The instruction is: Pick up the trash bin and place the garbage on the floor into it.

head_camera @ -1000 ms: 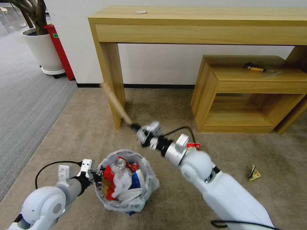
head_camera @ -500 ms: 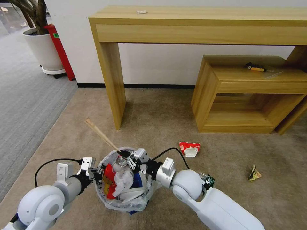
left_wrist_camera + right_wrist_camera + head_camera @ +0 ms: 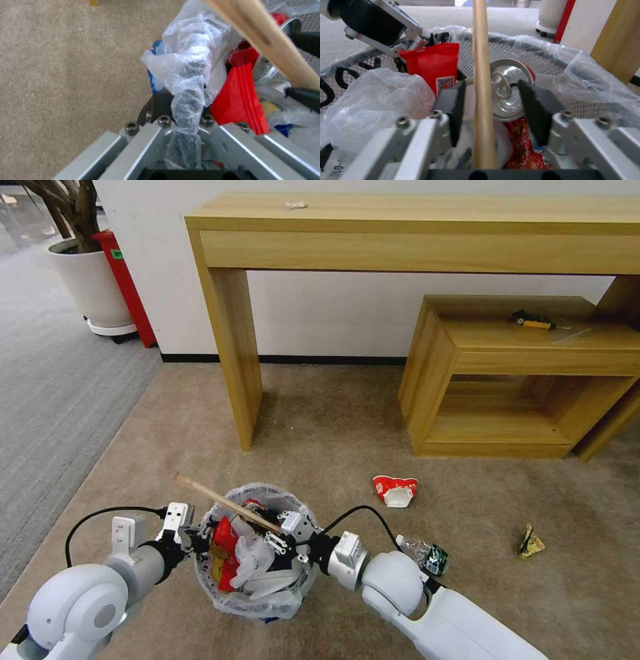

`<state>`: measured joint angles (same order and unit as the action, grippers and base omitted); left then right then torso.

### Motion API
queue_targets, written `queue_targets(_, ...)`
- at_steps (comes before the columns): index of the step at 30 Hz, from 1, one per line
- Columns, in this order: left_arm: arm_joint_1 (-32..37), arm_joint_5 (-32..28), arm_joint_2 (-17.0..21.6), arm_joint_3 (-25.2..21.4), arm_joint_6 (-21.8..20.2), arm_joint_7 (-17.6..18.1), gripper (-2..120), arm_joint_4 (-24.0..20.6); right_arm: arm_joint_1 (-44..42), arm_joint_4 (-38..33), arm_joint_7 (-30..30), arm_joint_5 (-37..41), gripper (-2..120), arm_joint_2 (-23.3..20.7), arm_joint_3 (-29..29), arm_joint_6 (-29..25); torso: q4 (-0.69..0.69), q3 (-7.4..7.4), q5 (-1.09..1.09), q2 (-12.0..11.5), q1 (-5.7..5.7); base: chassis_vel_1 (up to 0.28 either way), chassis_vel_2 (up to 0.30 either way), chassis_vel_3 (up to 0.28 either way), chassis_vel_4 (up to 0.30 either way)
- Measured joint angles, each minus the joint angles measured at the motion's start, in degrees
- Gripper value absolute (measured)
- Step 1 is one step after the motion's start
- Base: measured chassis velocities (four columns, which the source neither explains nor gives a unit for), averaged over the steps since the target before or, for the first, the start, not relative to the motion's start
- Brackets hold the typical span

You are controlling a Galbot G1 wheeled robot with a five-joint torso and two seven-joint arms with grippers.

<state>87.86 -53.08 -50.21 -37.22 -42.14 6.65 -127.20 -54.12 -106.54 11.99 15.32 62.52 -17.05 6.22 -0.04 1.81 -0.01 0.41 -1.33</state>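
A: Arm pose? Quick.
B: Right arm reaches in low from the right, right hand (image 3: 283,538) over the mouth of the trash bin (image 3: 257,600). In the right wrist view its fingers (image 3: 455,110) stand spread, the wooden stick (image 3: 223,502) running between them with a gap on each side, so open, no grip. Left arm low on the left, left hand (image 3: 193,532) clamped on the bin's rim; left wrist view has the bag-covered rim (image 3: 188,100) pinched between its fingers.
A: Bin and trash?
B: Bin sits on the beige carpet in front of the robot, mesh wall, crinkly white bag liner, packed full: red wrapper (image 3: 435,63), silver can top (image 3: 506,87), white plastic. The stick lies across the top, far end poking out past the rim to the left. On the floor to the right: red-white paper cup (image 3: 395,490), clear bottle (image 3: 427,555) by the right arm, a crumpled wrapper (image 3: 531,542) farther right.
A: Versus earlier?
B: One second ago the right hand held the stick high near the desk (image 3: 413,227) leg. Half a second ago it was at the rim, stick angled up. Now the stick is flatter and the hand lower. Left hand unchanged.
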Motion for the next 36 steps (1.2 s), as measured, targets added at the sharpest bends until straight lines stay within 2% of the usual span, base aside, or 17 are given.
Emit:
queue_targets(1,0.0,0.0,0.0,0.0,0.0,0.0,0,0.0,0.0,0.0,0.0,0.0,45,0.0,0.0,0.0,0.00,0.00,0.00,0.0,0.00,0.000,0.000,0.000,0.000)
queue_targets(2,0.1,0.0,0.1,-0.3,0.0,-0.4,0,0.0,0.0,0.1,-0.1,-0.2,52,0.0,0.0,-0.2,0.00,0.00,0.00,0.0,0.00,0.000,0.000,0.000,0.000)
queue_targets(4,0.1,0.0,0.2,-0.5,0.0,-0.6,0,0.0,0.0,0.1,-0.3,-0.3,60,0.0,-0.1,-0.3,0.00,0.00,0.00,0.0,0.00,0.000,0.000,0.000,0.000)
queue_targets(5,0.1,0.0,0.2,-0.5,0.0,-0.6,0,0.0,0.0,0.1,-0.3,-0.3,60,0.0,-0.1,-0.3,0.00,0.00,0.00,0.0,0.00,0.000,0.000,0.000,0.000)
queue_targets(8,0.1,0.5,0.3,-1.4,0.0,-1.0,0,0.8,0.1,-0.8,-1.3,-0.1,76,-0.1,-0.1,-0.4,0.00,0.00,0.00,0.0,0.00,0.000,0.000,0.000,0.000)
queue_targets(9,0.1,0.5,0.3,-1.4,0.0,-1.0,0,0.8,0.1,-0.8,-1.3,-0.1,76,-0.1,-0.1,-0.4,0.00,0.00,0.00,0.0,0.00,0.000,0.000,0.000,0.000)
queue_targets(12,0.0,1.3,-0.3,-1.5,0.0,-1.9,0,2.2,0.6,-2.5,-2.3,1.9,91,0.0,-0.5,0.6,-0.01,0.00,-0.01,0.0,0.00,0.000,0.000,0.000,0.000)
queue_targets(13,0.0,1.3,-0.3,-1.5,0.0,-1.9,0,2.2,0.6,-2.5,-2.3,1.9,91,0.0,-0.5,0.6,-0.01,0.00,-0.01,0.0,0.00,0.000,0.000,0.000,0.000)
queue_targets(15,0.0,1.4,-0.5,-1.5,0.0,-2.2,0,2.6,1.1,-2.8,-2.8,2.8,98,0.5,-0.8,0.9,0.00,0.00,-0.01,0.0,0.00,0.000,0.000,0.000,0.000)
queue_targets(25,0.1,1.4,-0.9,-1.6,0.0,-3.2,0,4.0,2.3,-4.1,-5.4,6.5,100,2.2,-0.5,2.2,0.00,0.00,0.00,0.0,0.00,0.000,0.000,0.000,0.000)
queue_targets(27,0.4,1.9,-1.6,-2.2,0.0,-4.4,0,4.8,2.3,-4.9,-9.3,8.8,100,2.4,1.9,3.9,0.01,0.00,0.00,0.0,0.00,0.000,0.000,0.000,0.000)
queue_targets(30,0.5,2.4,-2.0,-2.7,0.0,-5.0,0,5.4,1.8,-4.9,-10.5,9.1,100,1.5,4.4,4.6,0.01,0.00,0.00,0.0,0.00,0.000,0.000,0.000,0.000)
queue_targets(31,0.5,2.6,-2.4,-3.1,0.0,-5.3,0,5.7,0.8,-4.6,-11.0,9.2,100,0.6,6.9,4.7,0.00,0.00,0.00,0.0,0.00,0.000,0.000,0.000,0.000)
queue_targets(33,0.6,2.6,-2.5,-3.2,0.0,-5.3,0,5.7,0.5,-4.5,-11.0,9.2,100,0.4,7.6,4.7,0.00,0.00,0.01,0.0,0.00,0.000,0.000,0.000,0.000)
queue_targets(36,0.7,3.1,-3.4,-3.6,0.0,-5.5,0,5.8,-2.2,-3.4,-11.0,9.5,100,-1.5,13.9,4.8,-0.01,0.00,0.01,0.0,0.00,0.000,0.000,0.000,0.000)
